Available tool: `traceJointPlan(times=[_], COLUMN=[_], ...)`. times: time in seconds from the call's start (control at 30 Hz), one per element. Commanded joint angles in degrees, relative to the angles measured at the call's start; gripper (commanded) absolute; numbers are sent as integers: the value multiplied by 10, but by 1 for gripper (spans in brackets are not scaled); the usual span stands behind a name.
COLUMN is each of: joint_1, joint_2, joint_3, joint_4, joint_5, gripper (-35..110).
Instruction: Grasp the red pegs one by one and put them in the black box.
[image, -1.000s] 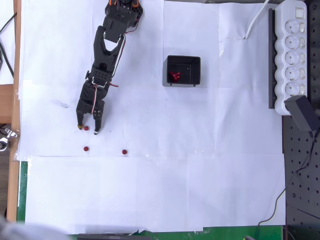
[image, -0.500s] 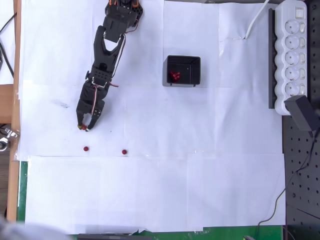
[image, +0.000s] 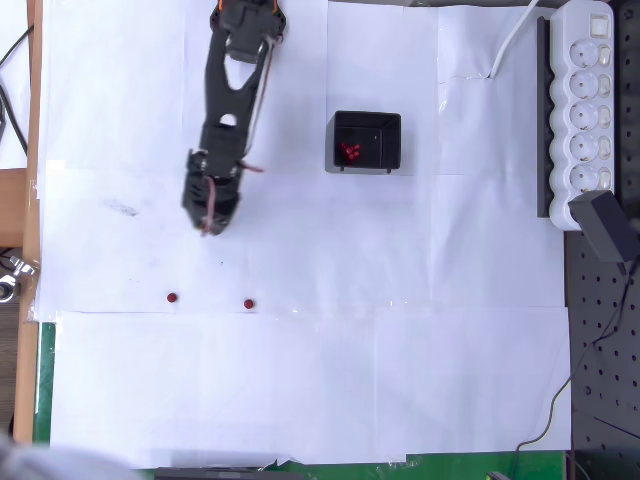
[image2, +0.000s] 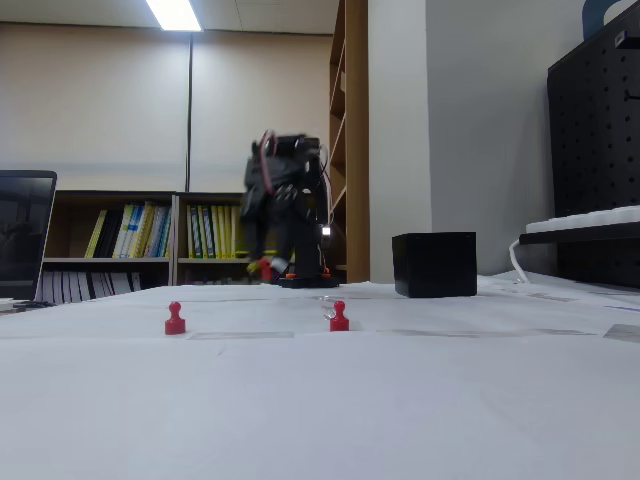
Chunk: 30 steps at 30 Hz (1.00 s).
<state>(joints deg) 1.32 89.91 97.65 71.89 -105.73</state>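
Still out on the white paper (image: 300, 380): two red pegs (image: 173, 298), near each other, upright in the fixed view (image2: 175, 319). More red pegs clustered inside the black box (image: 367, 141), well to the right in the overhead view. Above the loose pair, lifted off the paper, the gripper (image: 207, 228), fingers drawn together on a red peg (image2: 266, 268) seen at its tip in the fixed view.

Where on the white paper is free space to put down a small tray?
The wide lower paper below the two loose red pegs is bare, as is the stretch between black box and power strip. Upper left, around the end effector, is crowded.
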Motion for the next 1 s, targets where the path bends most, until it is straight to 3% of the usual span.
traceJointPlan(times=[0.0,0.17,0.37,0.77,0.97], joint_1=[-108,-271,-395,-444,-443], joint_2=[-109,-126,-105,-47,-47], joint_3=[116,154,103,-103,-95], joint_4=[178,230,173,14,26], joint_5=[-45,-123,-202,-227,-222], gripper=[0,0,0,0,15])
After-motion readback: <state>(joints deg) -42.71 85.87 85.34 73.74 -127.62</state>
